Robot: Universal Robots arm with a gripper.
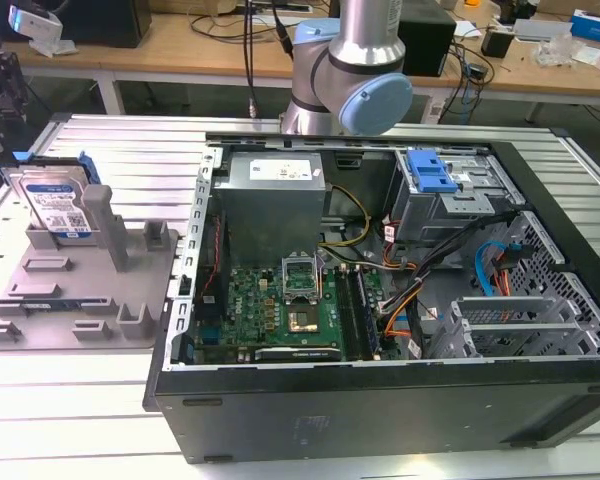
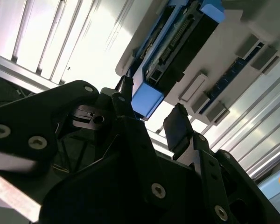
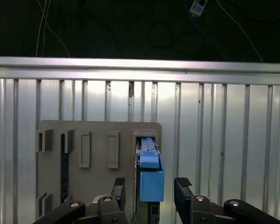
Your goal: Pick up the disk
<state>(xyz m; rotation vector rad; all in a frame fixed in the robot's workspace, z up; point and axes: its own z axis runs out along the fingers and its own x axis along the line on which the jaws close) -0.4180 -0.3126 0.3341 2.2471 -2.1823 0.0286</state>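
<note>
Gripper (image 3: 150, 182) released, jaws straddling the disk (image 3: 149, 161) standing in the grey fixture (image 3: 84, 135) - seemingly no contact - off-centre closing could cock it and jam the slot.

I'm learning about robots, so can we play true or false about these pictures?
1. The disk stands on edge in the grey fixture. True.
2. The tool is shut on the disk. False: it is open, with the disk's blue end in the gap.
3. The computer case is closed. False: it is open and the green board shows.
4. The grey fixture sits at the exterior view's left of the computer case. True.
</note>
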